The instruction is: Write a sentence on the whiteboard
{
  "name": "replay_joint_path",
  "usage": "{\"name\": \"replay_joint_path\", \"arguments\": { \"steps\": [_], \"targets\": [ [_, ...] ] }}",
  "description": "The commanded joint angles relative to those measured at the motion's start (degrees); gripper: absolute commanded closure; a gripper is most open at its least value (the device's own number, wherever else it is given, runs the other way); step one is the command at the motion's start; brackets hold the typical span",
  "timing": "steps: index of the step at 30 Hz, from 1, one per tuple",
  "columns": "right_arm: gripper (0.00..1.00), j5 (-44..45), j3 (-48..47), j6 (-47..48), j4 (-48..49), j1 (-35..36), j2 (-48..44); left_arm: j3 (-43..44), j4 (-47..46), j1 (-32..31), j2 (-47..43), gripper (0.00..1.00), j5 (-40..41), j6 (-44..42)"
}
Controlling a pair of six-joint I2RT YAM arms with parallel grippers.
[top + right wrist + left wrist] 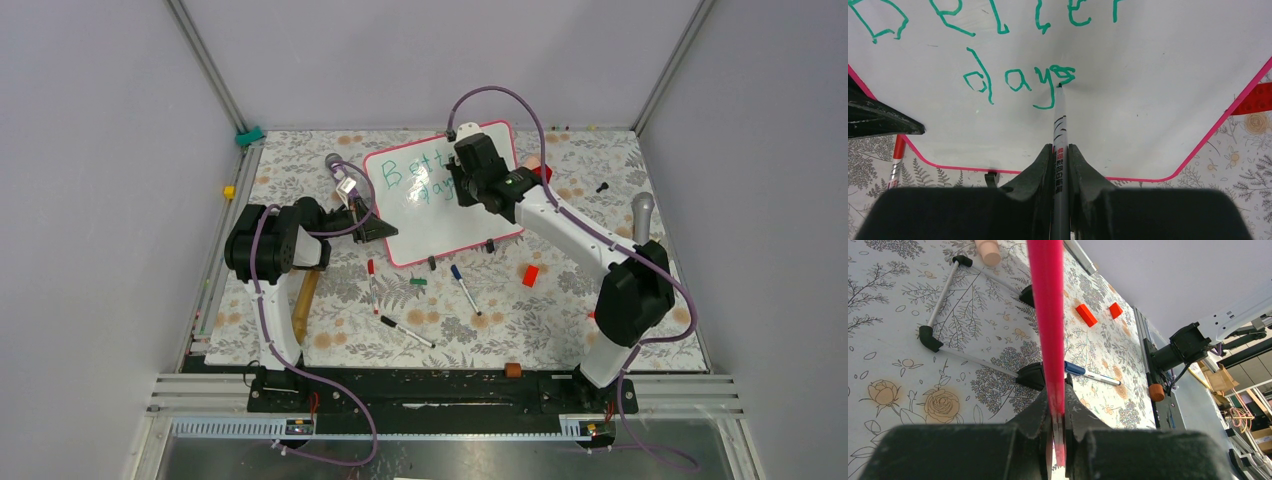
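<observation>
Right gripper (1060, 162) pinches the marker (1060, 120), axis straight ahead. The tip apparently touches the whiteboard (1158, 90) at the sentence's (1064, 75) last letter. Unwritten board lies nearer the gripper, below "days". Left gripper (1058, 412) clamps the whiteboard's edge.

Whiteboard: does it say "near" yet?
No, the whiteboard shows only the green words "Better" and "days".

whiteboard (425, 228) on table (560, 300) | markers (407, 331) before it | left tool (1058, 412) on its left edge

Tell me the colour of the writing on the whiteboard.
The writing is green, clearest in the right wrist view.
</observation>
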State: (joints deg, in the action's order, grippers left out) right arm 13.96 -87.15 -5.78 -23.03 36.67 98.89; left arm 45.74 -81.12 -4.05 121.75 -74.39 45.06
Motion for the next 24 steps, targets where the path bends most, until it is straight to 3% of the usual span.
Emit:
{"name": "replay_joint_path", "arguments": {
  "steps": [1,11,24],
  "targets": [
    [1.0,-0.69,1.93,-0.19,2.0,-0.38,-5.01,-0.36,-2.57,-1.18,1.56,1.0,-7.53,-4.98],
    [1.0,-0.41,13.48,-3.36,10.39,0.52,-15.95,-0.38,-2.63,-1.19,1.56,1.0,-7.54,-4.98],
    [1.0,2.15,20.22,-2.17,17.33,7.98,-16.82,-0.3,-2.6,-1.19,1.64,1.0,-7.75,-4.98]
  ]
}}
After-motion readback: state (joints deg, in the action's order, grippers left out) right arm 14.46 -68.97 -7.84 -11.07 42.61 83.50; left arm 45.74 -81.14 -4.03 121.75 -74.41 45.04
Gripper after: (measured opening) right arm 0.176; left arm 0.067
